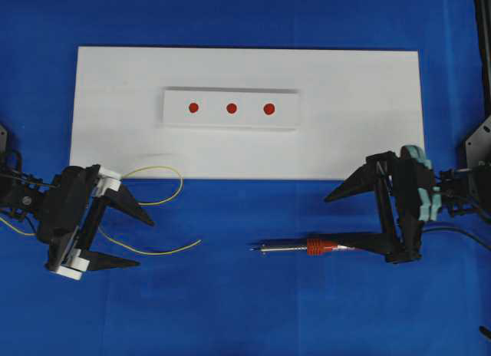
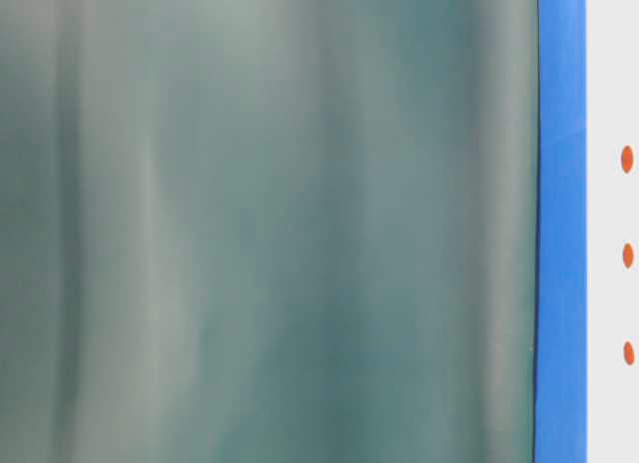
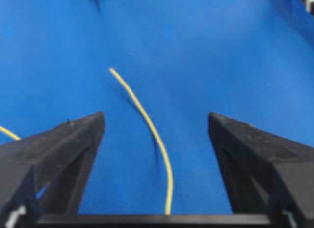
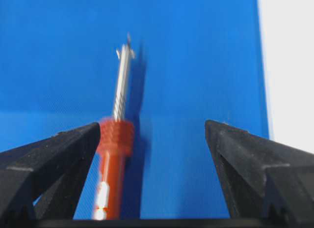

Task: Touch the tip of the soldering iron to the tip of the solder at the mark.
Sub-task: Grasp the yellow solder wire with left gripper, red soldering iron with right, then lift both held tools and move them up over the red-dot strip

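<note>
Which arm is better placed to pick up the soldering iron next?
The right. The right gripper is open, and the soldering iron lies on the blue cloth with its handle between the fingers in the right wrist view. The left gripper, also open, sits over the solder instead.

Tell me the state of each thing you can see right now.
Left gripper: open, holding nothing, over the solder.
Right gripper: open, holding nothing, by the iron's handle.
Solder: loose on the blue cloth, curved.
Iron: lying flat on the cloth, tip pointing left.
Marks: three red dots, uncovered.
</note>
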Controlling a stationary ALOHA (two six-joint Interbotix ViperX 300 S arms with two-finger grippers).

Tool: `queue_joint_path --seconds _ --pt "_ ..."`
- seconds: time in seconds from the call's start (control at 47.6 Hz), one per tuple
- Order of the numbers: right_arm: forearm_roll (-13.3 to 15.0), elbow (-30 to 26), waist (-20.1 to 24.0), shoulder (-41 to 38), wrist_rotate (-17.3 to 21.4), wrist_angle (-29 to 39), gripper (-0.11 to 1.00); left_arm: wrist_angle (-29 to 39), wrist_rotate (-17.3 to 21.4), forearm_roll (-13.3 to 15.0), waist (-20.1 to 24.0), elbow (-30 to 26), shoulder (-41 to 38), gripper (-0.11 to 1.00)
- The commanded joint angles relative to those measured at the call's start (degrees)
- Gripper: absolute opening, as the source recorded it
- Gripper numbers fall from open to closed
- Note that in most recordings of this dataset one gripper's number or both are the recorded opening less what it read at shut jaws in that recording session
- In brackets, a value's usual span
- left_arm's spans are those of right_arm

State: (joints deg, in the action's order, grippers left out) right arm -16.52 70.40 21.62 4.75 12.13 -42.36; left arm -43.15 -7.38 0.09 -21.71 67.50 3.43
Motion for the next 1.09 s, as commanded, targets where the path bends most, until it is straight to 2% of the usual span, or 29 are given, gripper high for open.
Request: queue_joint_path --seconds 0.0,0.147,0.273,0.378,0.462,0.651,0.756,0.861,0.945,0.987,1.071 --pt "-3.69 -0.79 2.20 -3.69 -0.09 -2.81 0.87 -2.72 -0.09 0.09 -0.70 -1.14 -2.90 0.79" --pt "-10.20 -1.93 6.24 -8.61 -0.09 -5.01 0.87 -3.60 -0.18 0.18 -1.32 -3.52 -8.61 0.79" --pt "-13.71 -2.81 8.17 -10.99 -0.18 -5.45 0.87 -3.69 -0.18 0.44 -1.32 -4.48 -12.30 0.79" --pt "-15.03 -3.52 8.79 -12.83 -0.18 -5.45 0.86 -3.69 -0.09 0.44 -1.32 -4.57 -13.97 0.76" --pt "-15.29 -4.04 9.14 -13.89 -0.18 -5.36 0.86 -3.69 -0.09 0.53 -1.23 -4.57 -14.68 0.69" --pt "-15.29 -4.39 9.23 -14.94 -0.26 -5.36 0.78 -3.60 0.00 0.44 -1.23 -4.39 -15.03 0.41" --pt "-15.12 -4.39 9.40 -14.94 -0.79 -5.36 0.62 -2.99 0.00 0.53 -1.23 -4.39 -15.03 0.24" --pt "-14.33 -4.57 9.58 -14.94 -1.32 -5.36 0.33 -1.05 0.00 0.44 -1.23 -4.75 -15.03 0.10" --pt "-13.45 -4.75 9.58 -14.94 -1.58 -5.36 0.13 0.79 0.00 0.53 -1.14 -5.36 -15.03 0.03" --pt "-12.92 -4.83 9.49 -14.94 -1.67 -5.36 0.07 1.58 0.00 0.44 -1.14 -5.54 -15.03 0.03" --pt "-12.39 -5.19 9.58 -14.94 -1.67 -5.19 0.06 3.08 0.00 0.53 -1.14 -6.06 -14.77 0.03"
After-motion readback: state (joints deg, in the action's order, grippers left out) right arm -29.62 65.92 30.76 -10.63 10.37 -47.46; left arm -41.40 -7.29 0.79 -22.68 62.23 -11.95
